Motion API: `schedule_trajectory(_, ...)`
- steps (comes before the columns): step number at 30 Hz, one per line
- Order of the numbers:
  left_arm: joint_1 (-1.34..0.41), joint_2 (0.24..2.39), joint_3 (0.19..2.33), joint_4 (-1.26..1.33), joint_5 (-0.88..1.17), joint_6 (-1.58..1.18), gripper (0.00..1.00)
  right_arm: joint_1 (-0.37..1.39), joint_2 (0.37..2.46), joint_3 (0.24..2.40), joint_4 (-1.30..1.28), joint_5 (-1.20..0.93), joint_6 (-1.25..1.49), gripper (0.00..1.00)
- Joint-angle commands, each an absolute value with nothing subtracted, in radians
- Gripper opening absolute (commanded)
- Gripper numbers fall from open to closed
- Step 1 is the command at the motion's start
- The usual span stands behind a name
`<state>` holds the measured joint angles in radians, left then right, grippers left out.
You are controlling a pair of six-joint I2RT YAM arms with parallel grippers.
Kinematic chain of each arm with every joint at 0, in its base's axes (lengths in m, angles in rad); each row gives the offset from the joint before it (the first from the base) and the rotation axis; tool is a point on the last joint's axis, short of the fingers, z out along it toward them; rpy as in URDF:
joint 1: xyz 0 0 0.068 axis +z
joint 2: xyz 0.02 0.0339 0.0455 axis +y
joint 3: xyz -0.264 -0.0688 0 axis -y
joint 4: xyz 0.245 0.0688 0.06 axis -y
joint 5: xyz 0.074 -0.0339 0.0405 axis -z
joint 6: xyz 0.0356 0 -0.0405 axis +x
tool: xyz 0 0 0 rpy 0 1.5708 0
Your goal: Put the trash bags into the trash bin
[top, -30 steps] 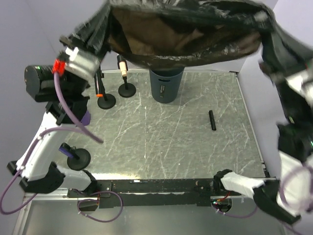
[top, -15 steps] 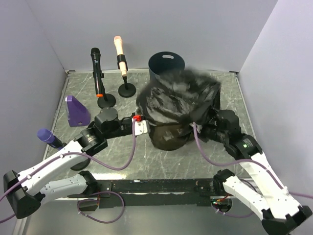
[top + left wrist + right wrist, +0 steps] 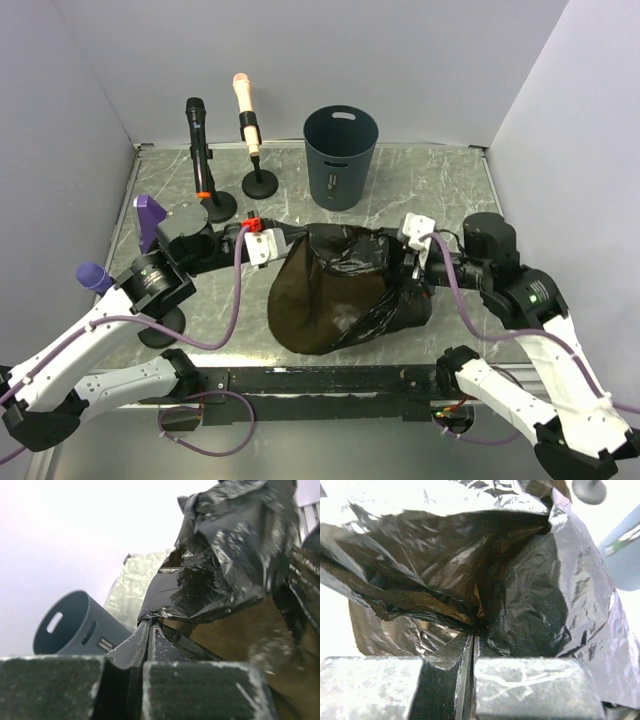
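A black trash bag (image 3: 340,290) hangs open between my two grippers over the middle of the table, its mouth facing the near edge. My left gripper (image 3: 290,240) is shut on the bag's left rim; in the left wrist view the film (image 3: 220,565) is pinched between the closed fingertips (image 3: 149,626). My right gripper (image 3: 405,262) is shut on the bag's right rim; the right wrist view shows the bag (image 3: 470,560) crumpled at the closed fingertips (image 3: 472,636). The dark blue-grey trash bin (image 3: 341,156) stands upright behind the bag at the back centre, and also shows in the left wrist view (image 3: 75,625).
Two microphones on round black bases stand at the back left: a black one (image 3: 197,125) and a pink one (image 3: 244,108). A purple wedge (image 3: 150,220) and a purple microphone (image 3: 95,280) are at the left. Walls enclose the table on three sides.
Both arms came down from high above the table with the bag. The bag has dropped lower and spread wider between the grippers, nearer the front edge.
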<state>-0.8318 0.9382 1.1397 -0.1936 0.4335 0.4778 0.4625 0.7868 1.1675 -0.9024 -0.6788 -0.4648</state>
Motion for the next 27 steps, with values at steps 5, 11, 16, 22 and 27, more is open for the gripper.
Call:
schedule_trajectory(5,-0.729,0.926,1.170,-0.213,0.351,0.434,0.01,0.466,0.900,1.350,-0.952,-0.842,-0.380,0.02)
schedule_trajectory(11,-0.631,0.950,1.201,-0.186,0.324,0.331,0.01,0.466,1.035,1.543,-1.032,-0.943,-0.348,0.18)
schedule_trajectory(16,-0.601,0.904,1.158,-0.212,0.275,0.351,0.01,0.465,1.112,1.663,-0.990,-0.959,-0.287,0.44)
schedule_trajectory(22,-0.543,0.842,1.082,-0.255,0.299,0.368,0.01,0.428,1.204,1.761,-0.868,-0.927,-0.235,0.62)
schedule_trajectory(27,-0.499,0.784,1.031,-0.323,0.426,0.440,0.01,0.354,1.337,1.799,-0.759,-0.787,-0.271,0.66)
